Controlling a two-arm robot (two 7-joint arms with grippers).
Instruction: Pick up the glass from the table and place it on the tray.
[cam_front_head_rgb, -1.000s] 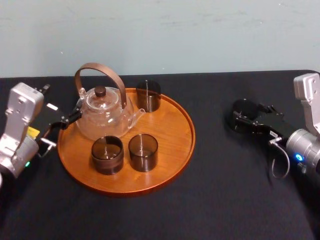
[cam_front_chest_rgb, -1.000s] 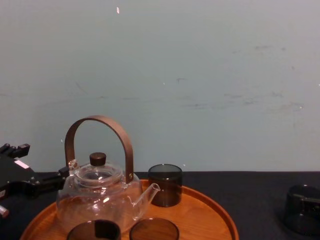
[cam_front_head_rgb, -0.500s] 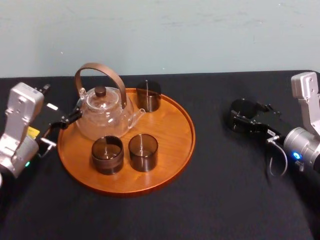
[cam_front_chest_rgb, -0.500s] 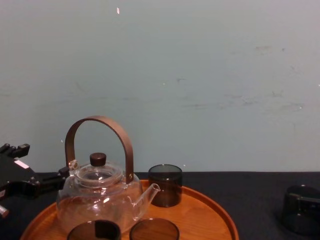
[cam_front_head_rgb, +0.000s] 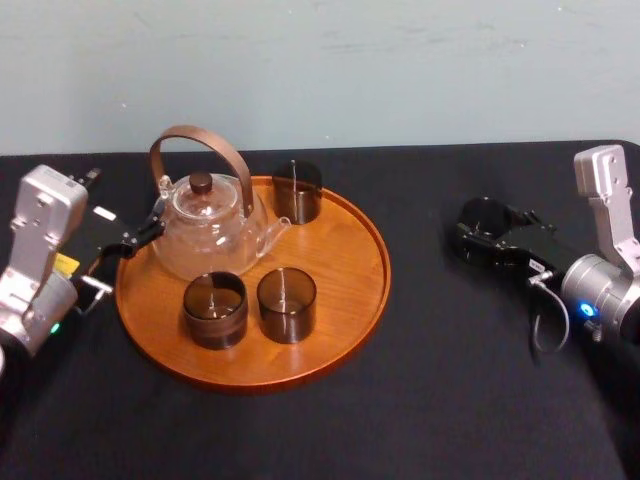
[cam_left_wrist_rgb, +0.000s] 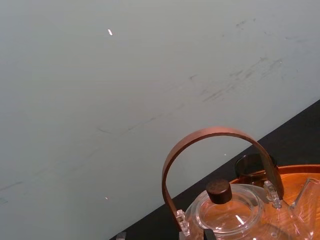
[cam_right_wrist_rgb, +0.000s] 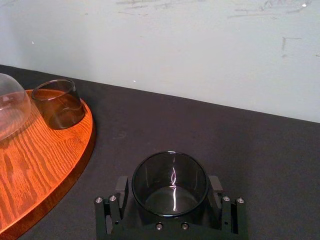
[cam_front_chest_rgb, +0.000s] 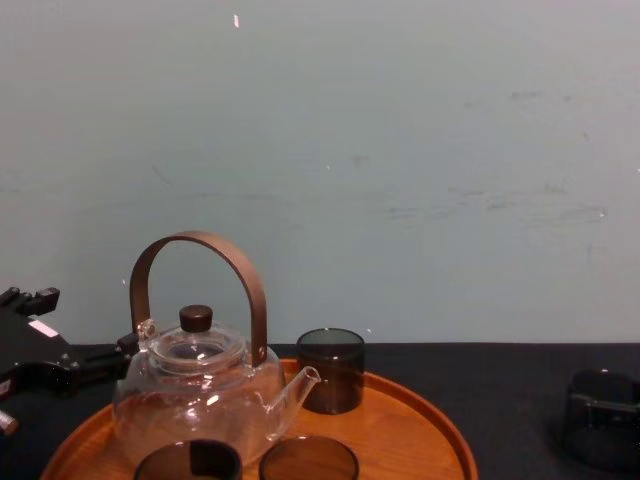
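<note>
**A:** The right tool (cam_right_wrist_rgb: 169, 191) has its two fingers (cam_right_wrist_rgb: 123, 190) open on opposite sides of the glass (cam_right_wrist_rgb: 170, 172), not yet pinching it.

**B:** So the grip isn't made yet. Is it off the tabletop (cam_front_head_rgb: 440, 385)?

**A:** I can't tell from these angles. The glass is upright between the tool's fingers, out on the robot's right and well apart from the tray (cam_front_head_rgb: 352, 300), with bare black tabletop between them.

**B:** So the pick-up is in hand, and the carry and the set-down are both left to do?

**A:** That's my read. Nothing of this glass is over the tray yet.

**B:** Is there room for it when it gets there?

**A:** The teapot (cam_front_head_rgb: 205, 225) takes the tray's left rear, and three dark cups (cam_front_head_rgb: 287, 305) stand around it: one behind the spout and two side by side in front. The right edge of the tray is bare wood, and that's the side nearest the tool.

**B:** And the other arm?

**A:** The left tool (cam_front_head_rgb: 135, 240) is parked at the tray's left rim, just beside the teapot, taking no part.
</note>
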